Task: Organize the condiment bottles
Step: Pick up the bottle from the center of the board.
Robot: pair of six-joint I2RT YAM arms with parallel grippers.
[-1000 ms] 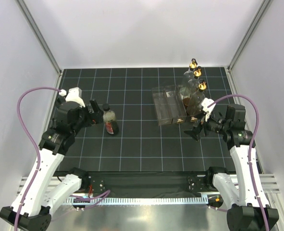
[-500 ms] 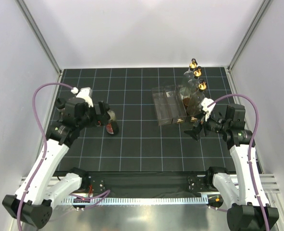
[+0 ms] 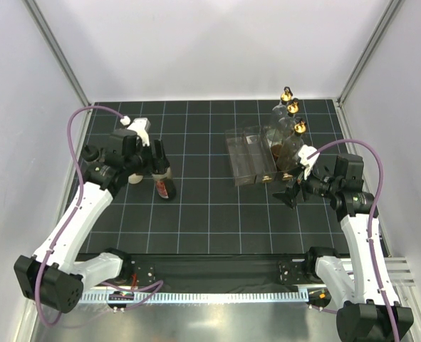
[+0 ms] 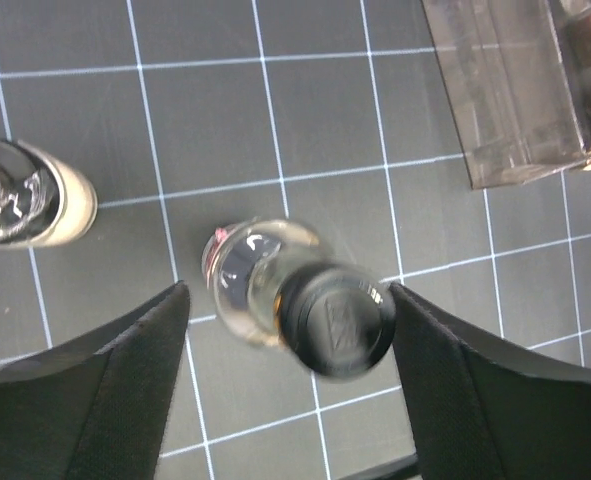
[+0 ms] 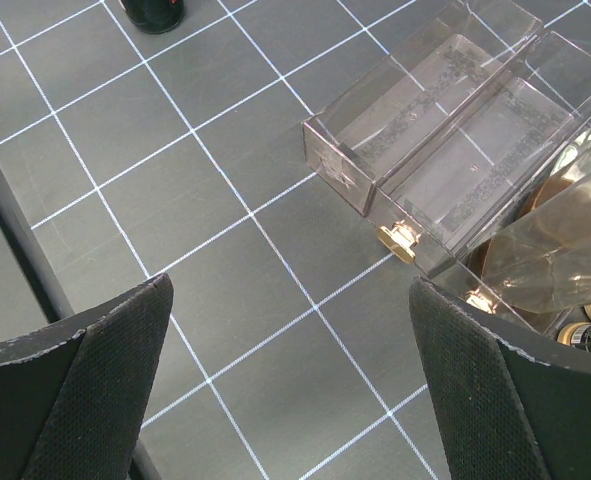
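**Item:** small black-capped bottle (image 3: 164, 187), dark red contents, upright at the left of the worktop (image 3: 210, 214).
**Left gripper** (image 4: 287, 292): directly above the bottle, jaws apart, one finger on each side with narrow gaps.
**Right gripper** (image 5: 290, 290): spread wide, empty, just near of the clear rack (image 5: 425, 110).
**Gold-topped bottles** (image 3: 293, 108): at the rack's far right.
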